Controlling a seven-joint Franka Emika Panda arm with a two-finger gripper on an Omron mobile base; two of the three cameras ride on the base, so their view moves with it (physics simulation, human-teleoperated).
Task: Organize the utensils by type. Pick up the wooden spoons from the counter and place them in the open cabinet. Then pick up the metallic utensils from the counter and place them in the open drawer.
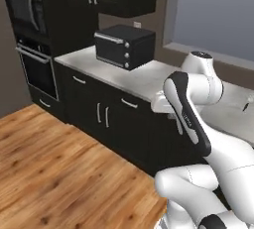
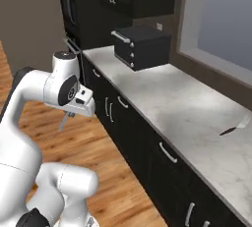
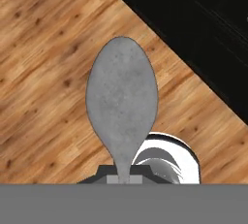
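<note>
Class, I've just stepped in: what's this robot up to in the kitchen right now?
The arm's end effector is shut on a small silver spoon, held out over the wooden floor in front of the black cabinets. It is away from the marble counter. A small fork lies on that counter, not yet picked up. A black toaster oven sits further along.

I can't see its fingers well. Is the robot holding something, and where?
Yes: the gripper holds the small silver spoon by its handle, bowl pointing away over the wooden floor.

Fork (image 2: 235, 127) on counter (image 2: 182, 108)
</note>
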